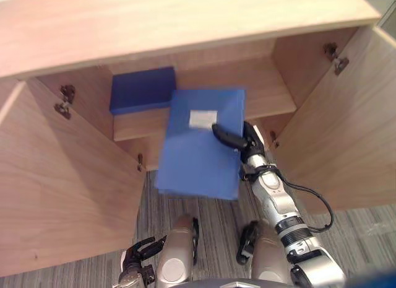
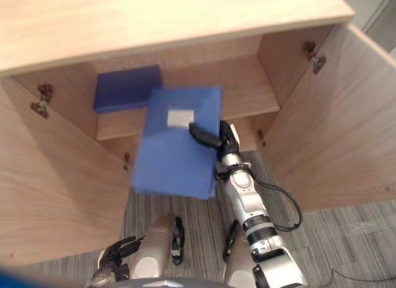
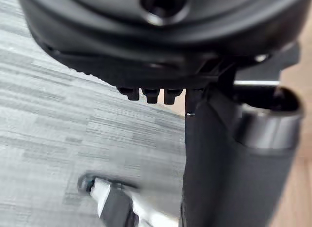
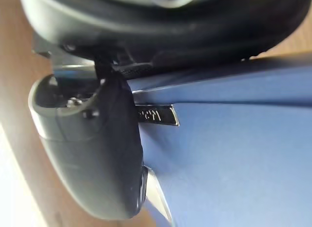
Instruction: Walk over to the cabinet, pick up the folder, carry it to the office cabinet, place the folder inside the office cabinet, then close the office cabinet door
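My right hand (image 1: 238, 138) is shut on a flat blue folder (image 1: 201, 145) with a white label; its thumb lies across the top face and pinches the folder's right edge. The folder (image 2: 176, 145) hangs tilted in front of the open wooden office cabinet (image 1: 260, 83), its far end over the front edge of the cabinet's shelf. In the right wrist view the thumb (image 4: 97, 158) presses on the blue cover (image 4: 234, 158). My left hand (image 1: 139, 254) hangs low at the lower left with relaxed fingers, holding nothing.
A second blue folder (image 1: 142, 88) lies at the back left of the shelf. Both cabinet doors stand open, the left door (image 1: 62, 189) and the right door (image 1: 346, 127) flanking the opening. Striped grey carpet (image 1: 210, 220) lies below.
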You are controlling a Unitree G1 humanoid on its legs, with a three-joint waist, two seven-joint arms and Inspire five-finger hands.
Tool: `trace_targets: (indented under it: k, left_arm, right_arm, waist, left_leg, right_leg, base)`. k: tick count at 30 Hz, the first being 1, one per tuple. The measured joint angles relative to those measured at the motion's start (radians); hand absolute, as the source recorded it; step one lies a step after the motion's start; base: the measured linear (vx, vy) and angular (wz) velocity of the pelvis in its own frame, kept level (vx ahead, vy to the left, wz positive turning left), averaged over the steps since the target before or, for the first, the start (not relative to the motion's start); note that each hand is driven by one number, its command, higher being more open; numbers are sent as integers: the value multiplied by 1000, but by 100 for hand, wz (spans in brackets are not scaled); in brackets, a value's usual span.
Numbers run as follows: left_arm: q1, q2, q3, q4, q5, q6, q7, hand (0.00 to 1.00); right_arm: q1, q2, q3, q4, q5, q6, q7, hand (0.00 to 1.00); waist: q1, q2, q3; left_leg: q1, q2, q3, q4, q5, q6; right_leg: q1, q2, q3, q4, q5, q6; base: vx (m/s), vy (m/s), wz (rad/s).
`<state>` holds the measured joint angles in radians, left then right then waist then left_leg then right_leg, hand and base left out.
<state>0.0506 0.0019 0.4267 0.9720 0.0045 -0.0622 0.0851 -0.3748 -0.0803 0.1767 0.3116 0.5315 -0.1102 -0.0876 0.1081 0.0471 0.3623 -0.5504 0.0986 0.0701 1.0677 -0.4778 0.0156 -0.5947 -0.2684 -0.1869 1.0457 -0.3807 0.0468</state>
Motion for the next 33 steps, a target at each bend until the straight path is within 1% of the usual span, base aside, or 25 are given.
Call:
trace_targets:
  k: [1,2,4,7,10,13,14,16,17,18,19,20,21,22,23,26,28,29,30,33]
  left_arm:
    - [-1,0,0,-8,-7,10,-3,100]
    - [-1,-1,0,-9,-12,10,-4,100]
    - [-1,-7,1,-12,-29,22,-6,100]
    - [-1,-8,2,-30,-55,32,-8,100]
    - [-6,-10,-9,-49,-85,36,-9,100]
    - [-12,-9,-19,-53,-113,50,-8,100]
    - [-13,-7,-31,-57,-123,50,-6,100]
    - [-18,-6,-49,-58,-135,51,-5,100]
    - [-21,-8,-60,-67,-144,51,-5,100]
    - [-22,-10,-64,-72,-152,51,-5,100]
    - [-26,-11,-71,-75,-154,52,-5,100]
    - [-32,-13,-74,-75,-162,55,-5,100]
    - [-35,-14,-80,-75,-167,55,-4,100]
    - [-37,-14,-93,-84,-171,57,-5,100]
    - [-37,-17,-102,-94,-171,62,-5,100]
    - [-36,-18,-121,-109,-172,70,-5,100]
    - [-35,-18,-146,-121,-172,73,-5,100]
    - [-34,-18,-148,-123,-171,73,-6,100]
    - [-34,-19,-149,-124,-172,73,-6,100]
    - [-28,-19,-151,-124,-171,87,-6,100]
  right_arm:
    - [-9,12,-1,-19,73,-5,-3,0]
    - [-12,15,0,-26,100,-6,-3,0]
    - [-31,20,-2,-31,155,-7,-8,0]
    - [-47,9,-7,-31,219,-6,-11,0]
    - [-51,-1,-37,-30,273,-6,-21,0]
    - [-116,-3,-64,17,364,-5,-50,0]
    - [-195,-8,-86,66,422,-7,-67,0]
    - [-302,-25,-117,126,479,-11,-83,0]
    - [-404,-34,-158,188,517,-20,-101,0]
    - [-453,-42,-177,218,538,-25,-109,0]
    - [-537,-53,-230,261,579,-26,-126,0]
    - [-600,-68,-285,287,615,-32,-140,0]
    - [-629,-79,-314,303,623,-35,-144,0]
    - [-687,-113,-360,351,648,-37,-153,0]
    - [-734,-153,-398,397,666,-36,-169,0]
    - [-796,-215,-472,447,730,-45,-198,0]
    - [-828,-276,-534,476,772,-61,-230,0]
    - [-833,-289,-550,483,773,-64,-234,0]
    - [-841,-314,-566,497,775,-69,-246,0]
    - [-859,-345,-591,539,807,-67,-278,0]
  waist:
    - [0,-4,3]
    - [0,-4,4]
    - [5,-7,6]
    - [11,-11,20]
    - [27,-11,23]
    - [30,-10,24]
    - [32,-10,24]
    - [43,-10,23]
    - [51,-9,23]
    - [54,-7,23]
    - [59,-7,23]
    - [78,-6,24]
    - [86,-5,24]
    - [94,-3,25]
    - [105,4,23]
    - [120,11,20]
    - [142,29,16]
    - [145,30,15]
    - [160,31,15]
    - [167,46,6]
  left_leg:
    - [-52,0,-1,50,-12,3]
    - [-77,0,-2,74,-18,2]
    - [-163,4,-3,160,-41,4]
    - [-232,7,-6,235,-63,4]
    - [-293,7,-19,286,-75,0]
    - [-324,-4,-42,312,-76,-1]
    - [-339,-11,-57,322,-75,-1]
    - [-356,-21,-65,333,-74,-3]
    - [-375,-28,-72,344,-73,-3]
    - [-386,-32,-79,350,-72,-4]
    - [-408,-38,-92,364,-71,-5]
    - [-427,-43,-105,377,-71,-6]
    - [-436,-47,-111,384,-71,-6]
    - [-452,-63,-123,396,-70,-7]
    - [-468,-77,-139,410,-70,-8]
    - [-503,-106,-163,426,-66,-16]
    - [-534,-132,-189,444,-63,-23]
    - [-540,-140,-193,445,-61,-26]
    - [-550,-145,-194,448,-60,-29]
    - [-575,-160,-209,466,-58,-35]
  right_leg:
    - [-54,-9,9,51,-13,-2]
    - [-79,-11,14,75,-18,-3]
    - [-174,-17,37,158,-37,-6]
    - [-248,-24,54,232,-54,-10]
    - [-302,-30,55,278,-65,-13]
    - [-313,-46,35,301,-77,-17]
    - [-315,-54,24,310,-83,-19]
    - [-327,-63,21,325,-89,-21]
    - [-341,-72,18,337,-93,-23]
    - [-346,-75,13,344,-95,-25]
    - [-356,-83,1,356,-101,-29]
    - [-366,-86,-7,368,-108,-31]
    - [-369,-90,-12,375,-112,-34]
    - [-373,-108,-24,391,-124,-34]
    - [-374,-121,-35,406,-136,-34]
    - [-383,-150,-58,430,-155,-35]
    - [-388,-175,-83,456,-176,-37]
    - [-390,-182,-86,462,-181,-38]
    - [-401,-190,-86,472,-188,-42]
    - [-414,-203,-98,502,-210,-53]
  base:
    - [-160,10,1]
    - [-136,41,0]
    - [-82,63,-5]
    - [-40,73,-3]
    - [-7,67,7]
    - [23,43,23]
    - [26,23,25]
    - [18,7,23]
    - [15,1,21]
    - [20,-3,29]
    - [39,-11,27]
    - [43,-14,28]
    - [41,-16,33]
    - [40,-24,44]
    - [38,-25,47]
    - [29,-31,42]
    - [20,-39,44]
    - [22,-48,34]
    - [28,-55,24]
    - [31,-60,18]
